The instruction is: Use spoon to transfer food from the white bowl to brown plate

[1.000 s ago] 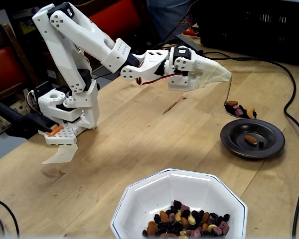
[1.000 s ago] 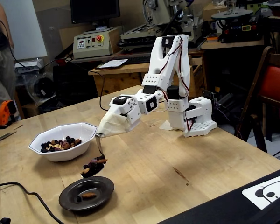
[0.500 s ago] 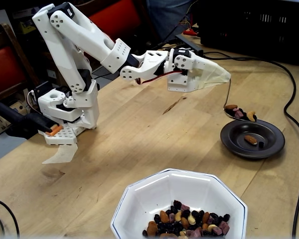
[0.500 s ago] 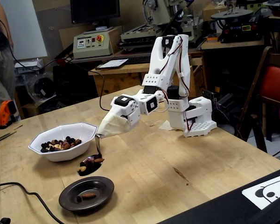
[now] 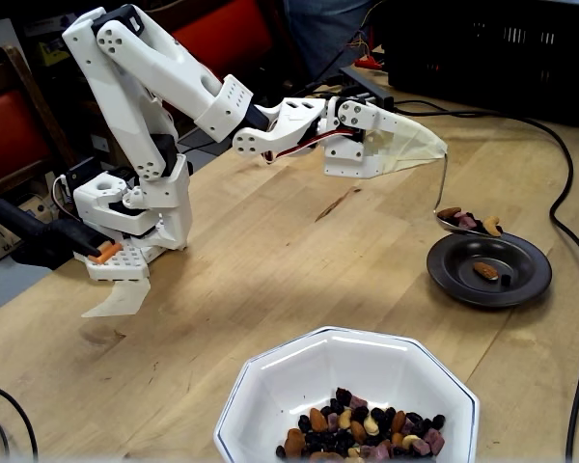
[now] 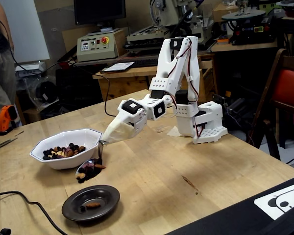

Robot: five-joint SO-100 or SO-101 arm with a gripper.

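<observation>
Hanging from the gripper [image 5: 434, 149] by its thin handle, the spoon [image 5: 460, 221] carries a small heap of food [image 5: 469, 220]: a tan nut, a dark raisin and pinkish bits fill its oval bowl. In a fixed view it hovers above the far rim of the brown plate [image 5: 526, 283], clear of the surface. In another fixed view the spoon [image 6: 88, 169] sits in the air between the white bowl [image 6: 86, 138] and the brown plate [image 6: 108, 195], slightly nearer the bowl.

Two pieces already lie in the plate's sunken centre, a brown almond [image 5: 485, 270] and something dark beside it, possibly a raisin, though it is too small to be sure.

The gripper's [image 6: 104, 141] pale fingers are pinched together on the top of the handle, with no gap visible between them. The white bowl [image 5: 270, 386] holds the rest of the mix, gathered toward one side. Both dishes stand well apart on a wooden table [image 5: 299, 280], and a black cable [image 5: 563, 183] curves past the plate.
</observation>
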